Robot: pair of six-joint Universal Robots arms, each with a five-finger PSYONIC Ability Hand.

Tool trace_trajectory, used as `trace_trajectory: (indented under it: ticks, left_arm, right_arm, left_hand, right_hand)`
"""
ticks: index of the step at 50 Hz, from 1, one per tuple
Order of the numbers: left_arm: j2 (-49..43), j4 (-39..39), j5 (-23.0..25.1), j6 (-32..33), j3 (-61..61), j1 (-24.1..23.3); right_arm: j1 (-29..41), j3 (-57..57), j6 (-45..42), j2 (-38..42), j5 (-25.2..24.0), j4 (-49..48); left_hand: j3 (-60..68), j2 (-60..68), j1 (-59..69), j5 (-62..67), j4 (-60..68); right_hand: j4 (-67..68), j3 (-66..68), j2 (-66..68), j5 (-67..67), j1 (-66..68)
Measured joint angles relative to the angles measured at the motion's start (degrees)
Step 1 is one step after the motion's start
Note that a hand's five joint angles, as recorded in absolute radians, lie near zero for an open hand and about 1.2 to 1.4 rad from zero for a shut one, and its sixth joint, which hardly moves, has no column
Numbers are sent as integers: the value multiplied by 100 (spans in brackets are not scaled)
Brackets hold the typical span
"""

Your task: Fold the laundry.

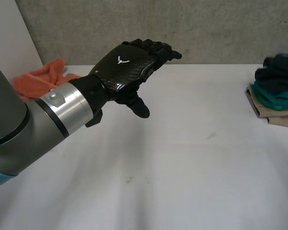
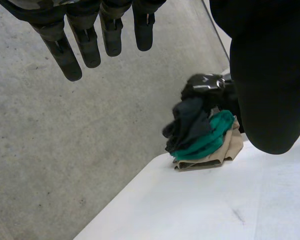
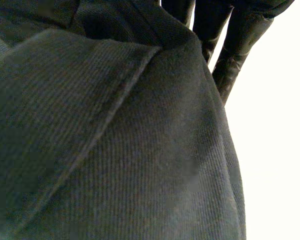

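My left hand [image 1: 127, 64] hangs open above the middle of the white table [image 1: 182, 158], fingers straight and holding nothing; its fingers [image 2: 85, 45] and thumb [image 2: 270, 90] stand apart in the left wrist view. At the table's right edge lies a stack of laundry: a dark navy garment [image 1: 278, 72] on a green one [image 1: 278, 98] on a beige one [image 1: 278, 115]. My right hand [image 2: 207, 85] is moving fast just above that stack, shut on the bunched dark navy garment [image 2: 190, 122]. In the right wrist view the dark cloth [image 3: 115, 140] lies against the palm, beside the fingers [image 3: 232, 55].
An orange cloth [image 1: 43, 76] lies crumpled at the table's far left, behind my left arm [image 1: 19, 129]. A grey concrete wall [image 1: 206, 28] runs along the table's far edge. Bare white tabletop spreads between the two heaps.
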Motion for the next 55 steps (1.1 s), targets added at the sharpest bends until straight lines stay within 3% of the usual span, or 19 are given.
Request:
trace_trajectory:
  ticks: [8,12,14,15,16,17,25,29,34,39,40,41,45,48,51,53,55]
  left_arm:
    - [61,-3,-2,-3,-26,-9]
    - [94,-12,2,-14,-45,-20]
    - [121,-13,4,-20,-66,-27]
    - [121,-13,4,-20,-66,-27]
    - [150,-11,6,-20,-90,-35]
    - [166,-9,7,-20,-103,-40]
    - [222,-1,9,-12,-138,-70]
    - [235,0,9,-10,-136,-79]
    - [243,3,11,-8,-126,-74]
    - [244,3,13,-10,-112,-72]
    - [244,4,12,-10,-105,-71]
    - [241,6,11,-11,-96,-70]
    - [236,14,5,-14,-64,-50]
    - [228,23,-6,-19,-31,-22]
    - [215,34,-25,-24,10,31]
    - [215,34,-25,-24,10,31]
    - [180,51,-43,-25,58,172]
  right_arm:
    - [-395,586,33,100,-486,-310]
    - [-490,831,37,-37,-655,-341]
    - [-522,931,47,-143,-667,-315]
    - [-522,931,47,-143,-667,-315]
    - [-590,1118,70,-404,-544,-180]
    - [-631,1203,79,-541,-446,-95]
    - [-848,1740,56,-1594,383,1138]
    - [-1156,2008,-142,-2192,690,2428]
    - [-1678,2051,-963,-2601,874,4047]
    - [-1940,1867,-1697,-2693,1294,4755]
    - [-2010,1759,-1993,-2713,1565,4945]
    - [-2064,1438,-2693,-2742,2470,5192]
    - [-1504,1134,-3110,-2840,3554,4654]
    - [-838,1180,-3022,-3037,3911,3921]
    - [-34,1612,-2666,-3458,3894,3006]
    - [-34,1612,-2666,-3458,3894,3006]
    - [1072,2608,-2026,-4118,3341,1913]
  left_hand:
    - [0,0,0,0,0]
    - [0,0,1,0,0]
    - [0,0,1,0,0]
    - [0,0,1,0,0]
    - [0,0,1,0,0]
    - [0,0,0,0,0]
    - [0,0,0,0,0]
    - [0,0,0,0,0]
    - [0,0,0,0,0]
    - [0,0,0,0,0]
    - [0,0,0,0,0]
    - [0,0,1,0,0]
    - [0,0,0,0,0]
    - [0,0,0,0,0]
    - [0,0,0,-1,0]
    - [0,0,0,-1,0]
    - [0,0,0,0,0]
  right_hand:
    - [1,49,0,123,0]
    - [-2222,-2097,-2173,-1778,-1730]
    - [-4342,-4211,-4430,-3846,-3472]
    - [-4342,-4211,-4430,-3846,-3472]
    - [-5364,-5234,-5275,-4674,-3917]
    - [-5483,-5451,-5434,-4791,-3935]
    - [-5483,-5459,-5434,-4793,-3935]
    - [-5483,-5459,-5434,-4793,-3935]
    - [-5483,-5459,-5434,-4793,-3935]
    - [-5483,-5459,-5434,-4793,-3935]
    - [-5483,-5459,-5434,-4793,-3935]
    - [-5483,-5459,-5434,-4793,-3935]
    - [-5483,-5459,-5434,-4793,-3935]
    - [-5483,-5459,-5434,-4793,-3935]
    - [-5483,-5459,-5434,-4793,-3935]
    - [-5483,-5459,-5434,-4793,-3935]
    - [-5483,-5459,-5434,-4793,-3935]
